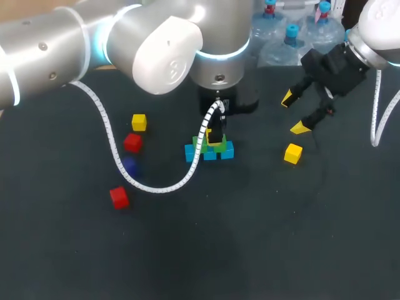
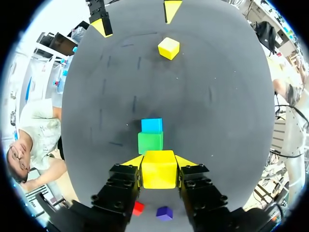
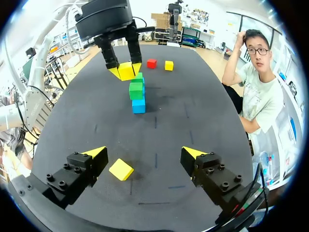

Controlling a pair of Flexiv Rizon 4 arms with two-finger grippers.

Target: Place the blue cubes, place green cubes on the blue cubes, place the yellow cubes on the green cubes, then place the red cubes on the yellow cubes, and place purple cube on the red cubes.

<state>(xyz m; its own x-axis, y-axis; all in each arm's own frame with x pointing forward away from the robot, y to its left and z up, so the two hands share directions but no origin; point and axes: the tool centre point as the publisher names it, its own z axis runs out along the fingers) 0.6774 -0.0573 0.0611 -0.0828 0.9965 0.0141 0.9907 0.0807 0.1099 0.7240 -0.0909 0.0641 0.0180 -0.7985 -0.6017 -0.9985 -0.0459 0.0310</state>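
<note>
My left gripper (image 2: 159, 163) is shut on a yellow cube (image 2: 159, 170) right over the stack. In the row ahead of its fingers a green cube (image 2: 150, 142) sits above a blue cube (image 2: 152, 125). From above, the blue cubes (image 1: 209, 154) form a row with green cubes (image 1: 199, 145) on them, and my left gripper (image 1: 215, 139) stands over the row. My right gripper (image 3: 144, 154) hangs open above the table with a loose yellow cube (image 3: 120, 169) under it, near one finger. Whether the held cube touches the green ones I cannot tell.
Left of the stack lie a yellow cube (image 1: 139, 122), a red cube (image 1: 132, 142), a purple cube (image 1: 129, 165) and a second red cube (image 1: 119, 197). The left arm's white cable (image 1: 112, 144) loops over that area. Water bottles (image 1: 284, 37) stand at the back.
</note>
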